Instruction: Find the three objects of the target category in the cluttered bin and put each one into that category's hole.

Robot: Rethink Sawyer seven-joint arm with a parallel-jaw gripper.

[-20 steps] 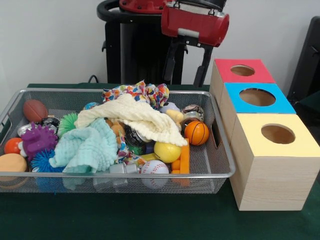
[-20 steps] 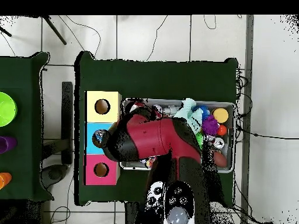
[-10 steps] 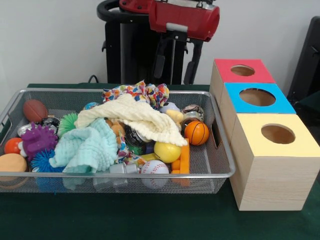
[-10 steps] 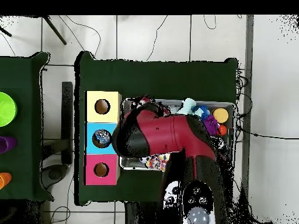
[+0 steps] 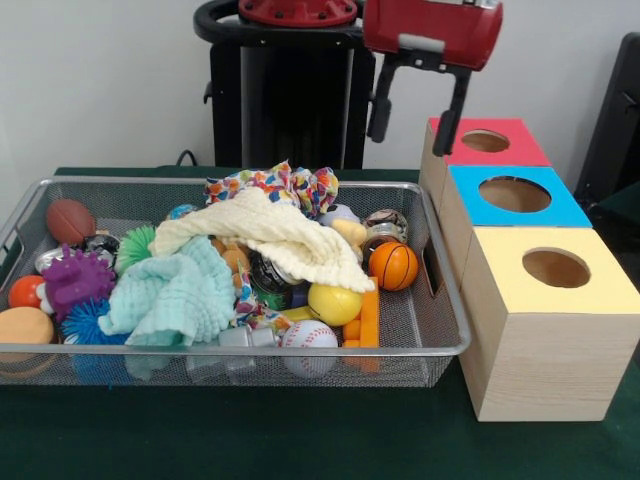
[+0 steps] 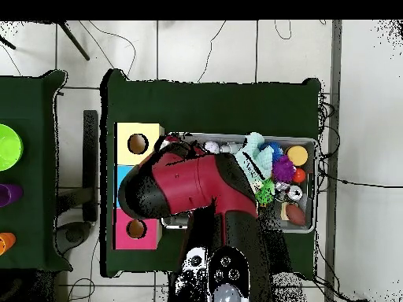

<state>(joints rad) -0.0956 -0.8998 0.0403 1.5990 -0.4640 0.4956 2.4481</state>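
The bin (image 5: pixel 440 345), heaped with balls and cloths, lay below the claw (image 5: pixel 410 112) and off toward the side away from the boxes; the claw hung open and empty near the red-topped box (image 5: pixel 452 150).

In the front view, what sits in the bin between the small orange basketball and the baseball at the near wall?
Front view: a yellow ball and orange blocks lie between the basketball and the baseball.

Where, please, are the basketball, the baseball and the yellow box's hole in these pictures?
basketball (image 5: pixel 394 266): front view, middle of its orange face.
baseball (image 5: pixel 309 336): front view, its white upper half.
yellow box's hole (image 5: pixel 556 268): front view, the dark opening's middle.
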